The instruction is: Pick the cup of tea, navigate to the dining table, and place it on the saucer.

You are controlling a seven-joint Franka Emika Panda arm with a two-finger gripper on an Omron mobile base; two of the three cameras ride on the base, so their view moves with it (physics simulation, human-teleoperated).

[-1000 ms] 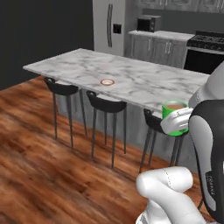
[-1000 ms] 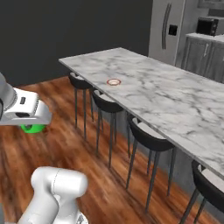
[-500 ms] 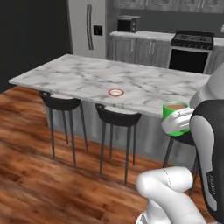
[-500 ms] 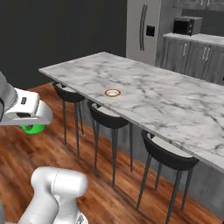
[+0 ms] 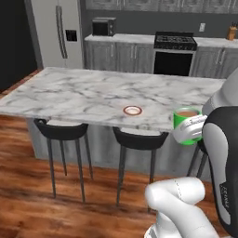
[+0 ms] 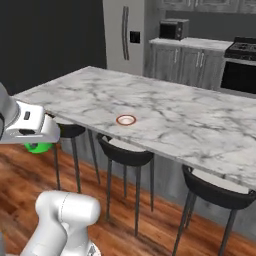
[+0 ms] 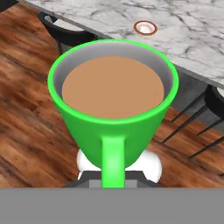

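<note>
1. Here the claw (image 5: pixel 191 128) is gripping the green cup of tea (image 5: pixel 187 125), closed on it, holding it upright above the wooden floor (image 5: pixel 28 186).
2. The cup is hanging short of the dining table (image 5: pixel 69 95), off its near edge.
3. The saucer (image 5: pixel 132 110) is lying on the table, at about ten o'clock from the cup in the left base view.
4. Black stools (image 5: pixel 62 132) are standing under the table's near edge.
</note>
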